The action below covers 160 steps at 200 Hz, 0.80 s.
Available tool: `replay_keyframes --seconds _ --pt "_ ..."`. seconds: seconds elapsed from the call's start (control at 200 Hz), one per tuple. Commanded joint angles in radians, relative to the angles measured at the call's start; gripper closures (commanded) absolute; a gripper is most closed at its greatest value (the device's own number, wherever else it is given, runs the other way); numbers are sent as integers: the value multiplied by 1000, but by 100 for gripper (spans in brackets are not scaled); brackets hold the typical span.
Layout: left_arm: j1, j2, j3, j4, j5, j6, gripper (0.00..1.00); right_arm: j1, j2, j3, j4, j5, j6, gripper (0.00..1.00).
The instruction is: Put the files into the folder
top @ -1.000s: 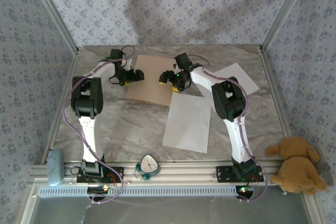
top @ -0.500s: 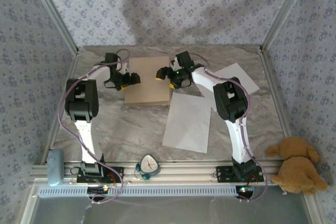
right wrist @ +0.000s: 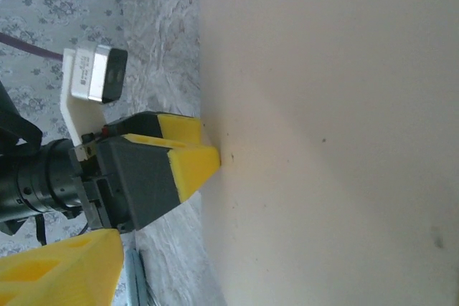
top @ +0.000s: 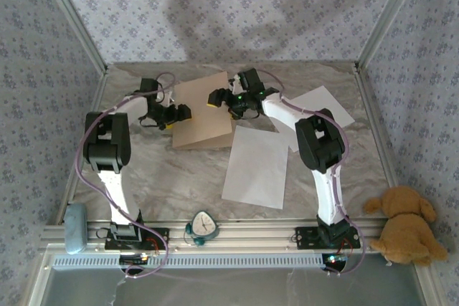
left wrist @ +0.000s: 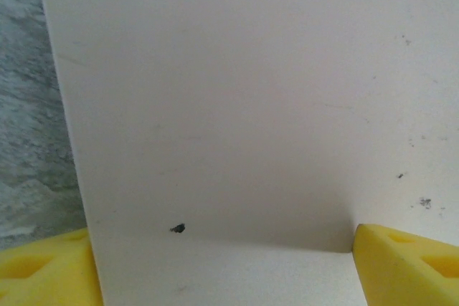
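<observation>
Closest to me, the near sheet lies flat on the table, at 5 o'clock from the folder. The brown folder sits past the middle of the table, a bit crooked. My left gripper is at its 9 o'clock edge. Its yellow fingers are wide apart, and one tip touches that edge. My right gripper is at the folder's 3 o'clock edge, also spread apart and holding nothing. The far sheet lies at 3 o'clock from the folder, partly under my right arm.
</observation>
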Motion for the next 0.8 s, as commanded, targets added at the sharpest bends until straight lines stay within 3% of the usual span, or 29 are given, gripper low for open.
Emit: replay_keyframes --seconds 0.0,0.22,0.575,0.795 --pt "-22 -69 -24 46 66 -10 15 16 -67 -42 28 -10 20 18" --pt "-46 -111 -72 64 54 -23 15 20 -135 -120 54 -5 25 18" --pt "-55 -308 -126 4 -100 26 1 23 -206 -172 68 -8 36 18" --pt "-181 -496 -247 60 -201 73 1 29 -239 -175 83 -13 54 17"
